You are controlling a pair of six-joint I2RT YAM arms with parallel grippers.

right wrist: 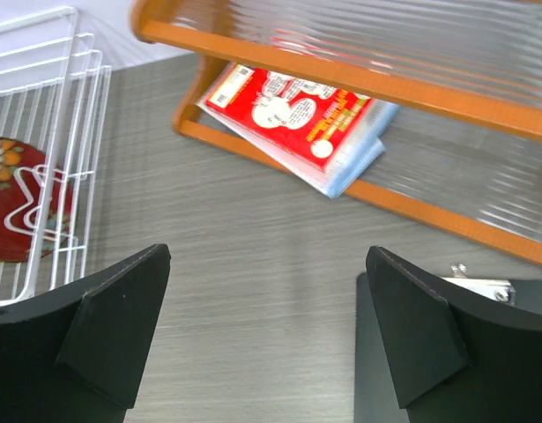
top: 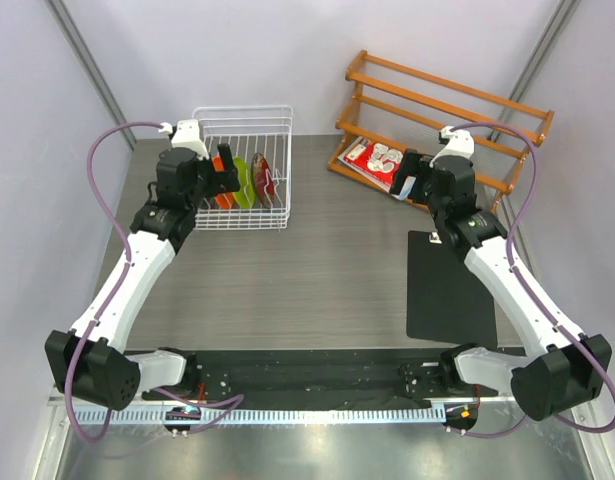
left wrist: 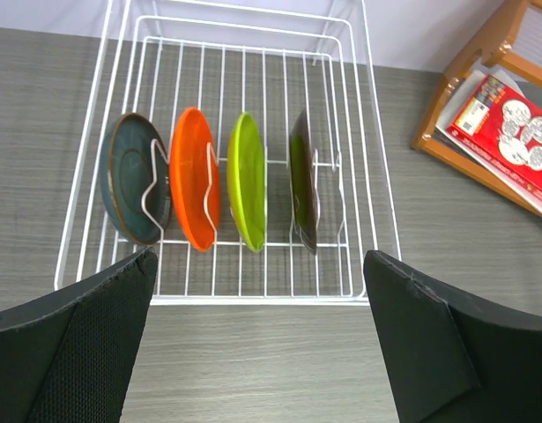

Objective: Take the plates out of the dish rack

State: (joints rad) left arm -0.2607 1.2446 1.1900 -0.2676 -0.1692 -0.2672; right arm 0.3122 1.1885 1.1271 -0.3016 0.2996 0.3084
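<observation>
**Grey wood-grain tabletop, pale walls on three sides.** The dish rack stands at the far-left corner. All four plates stand on edge between its wire dividers, in one row: teal-grey plate, orange plate, lime-green plate and red floral plate, the last seen edge-on. The left gripper hovers at the rack's near wall, jaws spread wide and empty. The right gripper, likewise spread and empty, hangs toward the far-right corner beside the wooden shelf and the patterned pack.

Step judged in hand: approach to a first plate. The jaw line already crosses the plates' thickness. Centre over one rim only, descend between neighbours, pinch the upper edge, then lift vertically until clear of the dividers. A glossy rim may slip, and a snagged wire could drag the rack.
</observation>
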